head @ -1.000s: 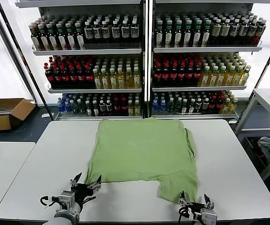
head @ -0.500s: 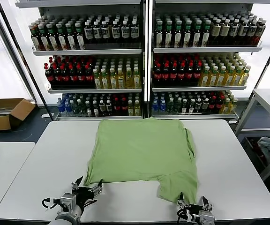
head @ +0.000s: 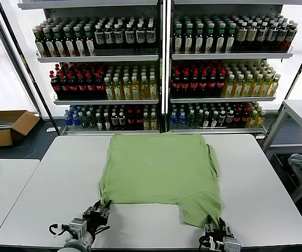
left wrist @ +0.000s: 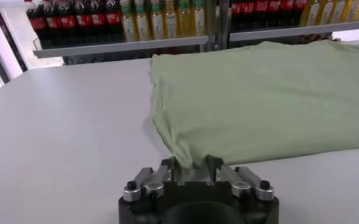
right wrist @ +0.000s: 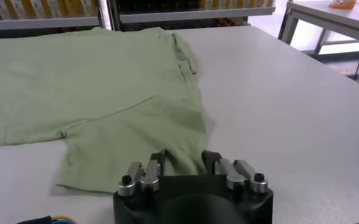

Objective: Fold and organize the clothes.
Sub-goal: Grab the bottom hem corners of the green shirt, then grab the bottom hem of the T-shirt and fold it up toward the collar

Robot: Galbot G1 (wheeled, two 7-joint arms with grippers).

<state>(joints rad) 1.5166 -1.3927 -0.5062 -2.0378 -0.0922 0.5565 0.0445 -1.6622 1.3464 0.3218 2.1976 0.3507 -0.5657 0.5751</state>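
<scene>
**Green shirt being pinched at both near corners**

A plain light green shirt [head: 159, 173] lies flat, back upward, on a white table [head: 51, 178]. The left gripper [head: 99, 211] is closing on its near left corner; the right gripper [head: 215, 231] is closing on the sleeve edge.

The head camera looks forward and down from above the bench [head: 46, 173] toward the drinks shelves [head: 161, 68], while each wrist camera sits low behind its own pincer, skimming the benchtop close up toward those shelves, all three sharing the green shirt [head: 159, 170].
</scene>
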